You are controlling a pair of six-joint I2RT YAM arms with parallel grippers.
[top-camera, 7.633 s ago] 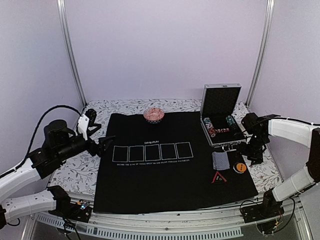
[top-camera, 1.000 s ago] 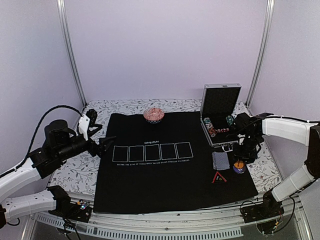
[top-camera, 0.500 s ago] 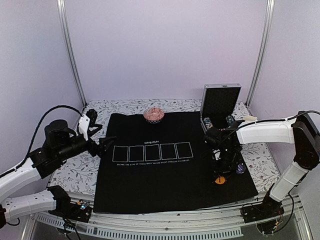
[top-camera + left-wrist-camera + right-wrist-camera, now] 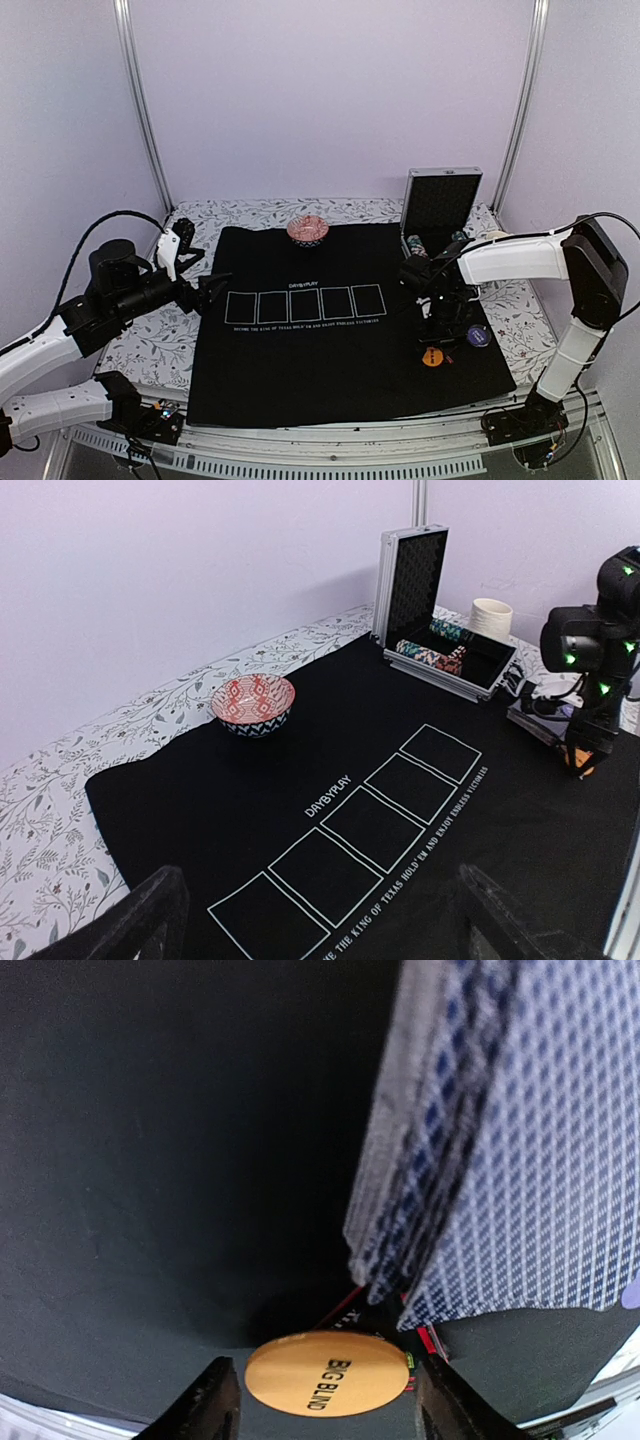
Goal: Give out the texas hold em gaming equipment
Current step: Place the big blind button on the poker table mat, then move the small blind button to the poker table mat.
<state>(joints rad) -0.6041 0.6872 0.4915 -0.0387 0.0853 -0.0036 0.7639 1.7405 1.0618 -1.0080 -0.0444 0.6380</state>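
Lilac walls (image 4: 330,100) close in a floral-clothed table (image 4: 140,345) spread with a black felt mat (image 4: 300,370). The right gripper (image 4: 327,1380) stands parted astride the round orange "BIG BLIND" button (image 4: 432,356), not pinching it. A second ago that button was further right. The left gripper (image 4: 320,930) gapes wide, empty.

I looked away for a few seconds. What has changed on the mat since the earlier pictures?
The right gripper swung left, bringing the orange button from the mat's right edge to in front of the cards; it now lies flat between the fingers, release unclear. A blue button shows where it was. Left gripper, bowl and case stayed put.
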